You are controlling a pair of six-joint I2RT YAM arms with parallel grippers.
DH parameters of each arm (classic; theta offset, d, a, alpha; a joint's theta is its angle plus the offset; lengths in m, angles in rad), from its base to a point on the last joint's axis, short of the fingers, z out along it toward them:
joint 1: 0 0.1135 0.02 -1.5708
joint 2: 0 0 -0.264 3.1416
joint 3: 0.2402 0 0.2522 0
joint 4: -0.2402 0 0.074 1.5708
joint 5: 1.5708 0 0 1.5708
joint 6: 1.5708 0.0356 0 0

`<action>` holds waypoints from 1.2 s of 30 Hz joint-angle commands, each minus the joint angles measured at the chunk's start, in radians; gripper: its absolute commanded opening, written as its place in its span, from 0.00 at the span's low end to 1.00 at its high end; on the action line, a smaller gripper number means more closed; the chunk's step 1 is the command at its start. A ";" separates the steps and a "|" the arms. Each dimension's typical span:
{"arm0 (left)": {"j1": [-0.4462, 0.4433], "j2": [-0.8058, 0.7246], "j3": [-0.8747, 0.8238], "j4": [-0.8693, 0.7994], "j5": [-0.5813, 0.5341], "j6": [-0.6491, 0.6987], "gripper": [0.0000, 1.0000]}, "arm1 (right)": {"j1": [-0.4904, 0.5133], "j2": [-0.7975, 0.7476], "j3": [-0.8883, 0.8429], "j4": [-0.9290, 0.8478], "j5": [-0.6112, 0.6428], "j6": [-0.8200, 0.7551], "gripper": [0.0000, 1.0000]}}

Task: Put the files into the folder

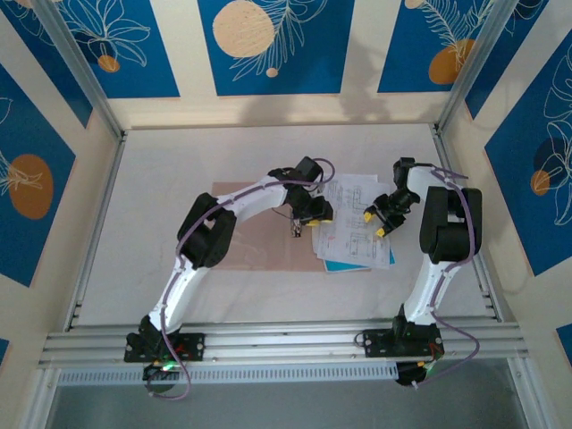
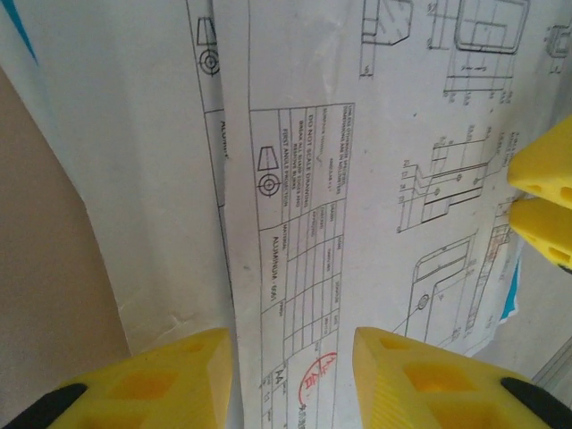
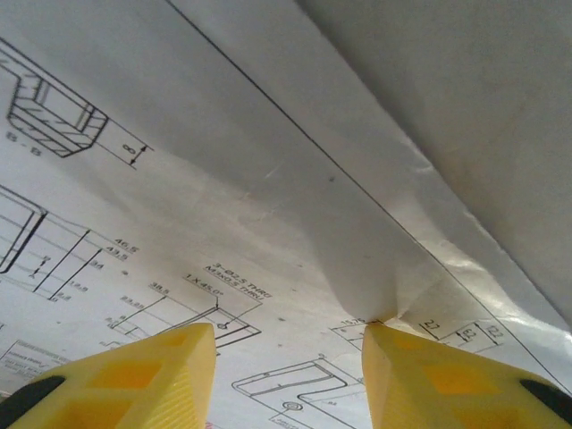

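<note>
Right of the table's point(image 1: 161, 179) centre, the overhead view shows the files point(image 1: 353, 243) fanned out, their left edge overlapping the tan folder point(image 1: 255, 246), which lies flat beneath the left arm. The left gripper point(image 1: 313, 219) hangs over the sheets' left edge, the right gripper point(image 1: 374, 223) further right. Each wrist view adds that its own jaws stand spread, pinching nothing. The right wrist view also shows the paper puckered against one yellow fingertip point(image 3: 386, 338).
</note>
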State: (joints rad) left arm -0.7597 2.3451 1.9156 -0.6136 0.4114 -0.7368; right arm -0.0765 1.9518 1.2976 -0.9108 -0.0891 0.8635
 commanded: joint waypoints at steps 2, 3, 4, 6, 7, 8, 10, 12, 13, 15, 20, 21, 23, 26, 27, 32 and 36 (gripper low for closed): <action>-0.018 0.032 -0.001 -0.018 0.012 0.029 0.40 | 0.011 0.028 -0.010 -0.027 -0.008 -0.012 0.48; -0.020 0.035 0.002 -0.023 0.009 0.031 0.40 | 0.012 0.028 -0.011 -0.026 -0.008 -0.011 0.48; -0.021 0.038 0.004 -0.026 0.008 0.033 0.40 | 0.012 0.029 -0.011 -0.024 -0.008 -0.011 0.48; -0.023 0.038 0.002 -0.026 0.004 0.035 0.39 | 0.014 0.031 -0.014 -0.023 -0.007 -0.011 0.48; -0.025 0.037 0.002 -0.025 0.006 0.035 0.39 | 0.015 0.030 -0.013 -0.023 -0.006 -0.011 0.48; -0.025 0.034 0.002 -0.022 0.005 0.037 0.38 | 0.015 0.031 -0.015 -0.022 -0.005 -0.011 0.48; -0.027 0.030 0.002 -0.016 0.006 0.038 0.36 | 0.015 0.032 -0.016 -0.022 -0.007 -0.013 0.48; -0.029 0.022 0.001 -0.014 0.002 0.037 0.33 | 0.016 0.033 -0.016 -0.023 -0.006 -0.013 0.48; -0.031 0.017 0.003 -0.014 -0.001 0.039 0.30 | 0.015 0.032 -0.016 -0.022 -0.006 -0.014 0.48; -0.033 0.006 0.003 -0.018 -0.009 0.042 0.24 | 0.015 0.032 -0.016 -0.022 -0.006 -0.015 0.48; -0.035 -0.005 0.003 -0.027 -0.007 0.046 0.04 | 0.017 0.023 -0.010 -0.024 -0.005 -0.012 0.48; -0.038 -0.008 0.003 -0.029 -0.009 0.046 0.00 | 0.017 0.017 -0.008 -0.022 -0.005 -0.015 0.48; -0.037 -0.018 0.003 -0.031 -0.015 0.046 0.00 | 0.018 0.005 -0.008 -0.014 -0.004 -0.014 0.48; -0.036 -0.034 0.006 -0.034 -0.024 0.038 0.00 | 0.018 -0.038 -0.021 0.008 0.006 -0.005 0.50; -0.035 -0.039 0.009 -0.035 -0.026 0.034 0.00 | 0.018 -0.057 -0.026 0.017 0.010 -0.001 0.51; -0.031 -0.071 0.011 -0.040 -0.028 0.013 0.00 | 0.027 -0.173 -0.034 0.026 0.061 0.011 0.57; -0.015 -0.111 -0.006 -0.044 -0.031 0.004 0.00 | 0.046 -0.232 -0.006 0.006 0.093 0.015 0.57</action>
State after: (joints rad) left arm -0.7837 2.3119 1.9156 -0.6334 0.3908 -0.7170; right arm -0.0475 1.7634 1.2655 -0.8803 -0.0311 0.8677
